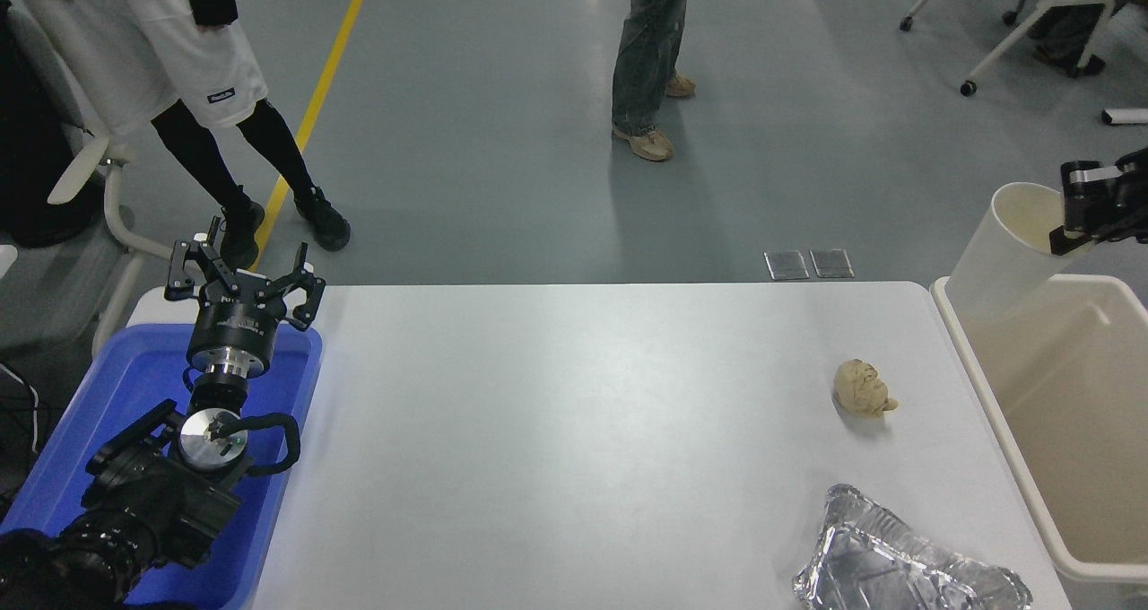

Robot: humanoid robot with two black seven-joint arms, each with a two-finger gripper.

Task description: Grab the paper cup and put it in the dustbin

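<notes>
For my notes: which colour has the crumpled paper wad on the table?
Tan, seen in the head view: the paper wad.

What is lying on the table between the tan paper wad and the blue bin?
Nothing. In the head view the white table is bare from the tan paper wad to the blue bin. The foil tray lies nearer the camera, off that line.
</notes>
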